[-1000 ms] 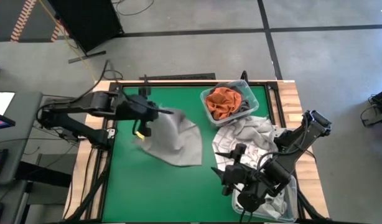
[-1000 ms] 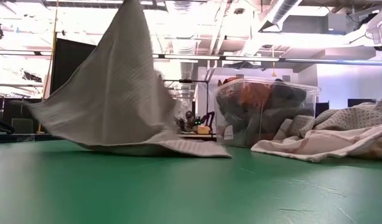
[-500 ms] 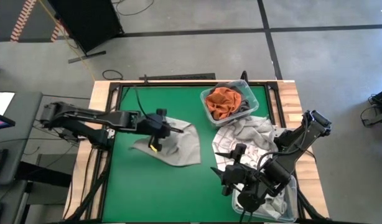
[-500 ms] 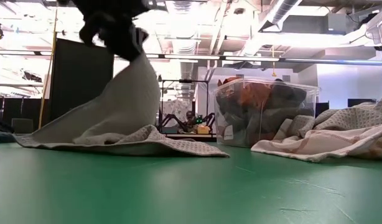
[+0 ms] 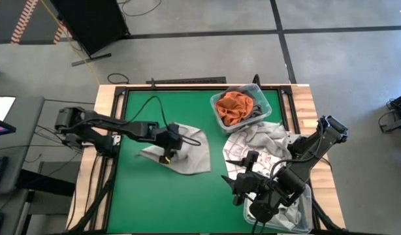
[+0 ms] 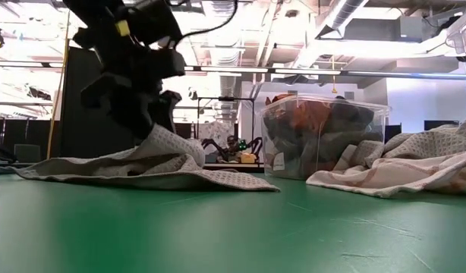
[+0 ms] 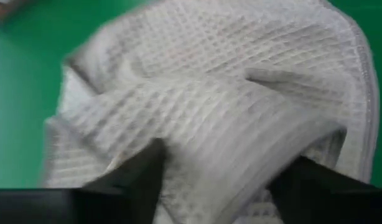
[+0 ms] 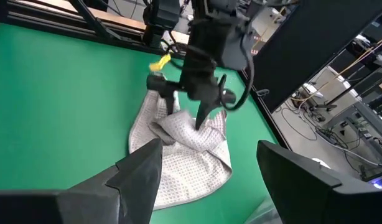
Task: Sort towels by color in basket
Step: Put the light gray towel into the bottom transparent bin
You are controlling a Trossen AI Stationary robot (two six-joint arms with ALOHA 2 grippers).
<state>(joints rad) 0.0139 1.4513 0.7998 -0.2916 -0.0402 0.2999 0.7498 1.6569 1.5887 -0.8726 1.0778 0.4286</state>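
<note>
- Seen from overhead, a green desk (image 5: 148,196) with a wooden rim carries two dark robot arms, one at each side.
- The left arm reaches in from the left edge. Its left gripper (image 5: 176,140) is down at a crumpled light grey waffle-weave towel (image 5: 191,155) lying near the middle of the desk.
- In the right wrist view, its jaws stand apart, fingers pointing down at a raised fold of this towel (image 8: 185,146). They are not closed on it. The left wrist view shows the same cloth (image 7: 228,106) bunched between the two dark fingers.
- From desk height, the towel (image 6: 142,167) lies low and spread, with one peak rising under the gripper (image 6: 134,114).
- Farther right, toward the far edge, a clear plastic bin (image 5: 256,91) holds a rust orange towel (image 5: 233,106) and a dark grey towel (image 5: 258,109).
- Just in front of the bin lies a heap of white towels with thin grid lines (image 5: 259,140).
- At the near right corner, the right gripper (image 5: 243,176) hovers over this heap, its jaws wide and holding nothing.
- A second clear bin (image 5: 304,219) sits beneath the right arm, with pale cloth inside.
</note>
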